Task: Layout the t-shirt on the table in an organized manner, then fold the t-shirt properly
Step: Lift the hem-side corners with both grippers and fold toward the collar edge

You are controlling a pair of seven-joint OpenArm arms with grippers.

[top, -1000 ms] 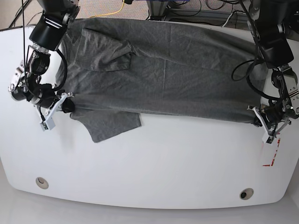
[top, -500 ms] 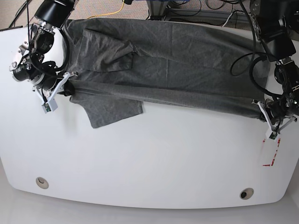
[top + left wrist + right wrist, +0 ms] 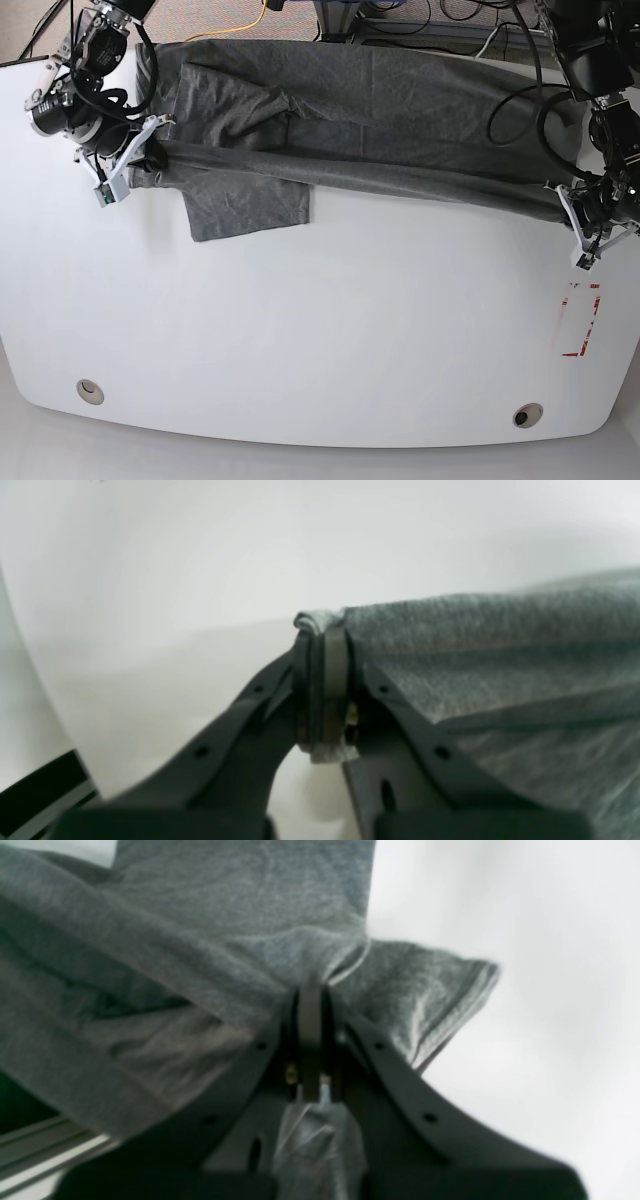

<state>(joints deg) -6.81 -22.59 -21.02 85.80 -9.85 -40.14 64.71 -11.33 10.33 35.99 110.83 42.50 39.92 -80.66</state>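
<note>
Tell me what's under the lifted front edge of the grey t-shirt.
Under the taut edge of the t-shirt, a sleeve hangs onto the white table. Whatever lies beneath the shirt's rear spread is covered.

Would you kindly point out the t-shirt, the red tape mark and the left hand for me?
t-shirt (image 3: pixel 400 100): base view, flat grey body panel.
red tape mark (image 3: pixel 578 320): base view, middle of the rectangle.
left hand (image 3: pixel 585 235): base view, closed tips gripping the shirt's edge.

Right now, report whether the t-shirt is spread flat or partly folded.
Partly folded. The t-shirt has its near edge lifted between the left gripper and right gripper, both shut on cloth; one sleeve lies flat.
</note>
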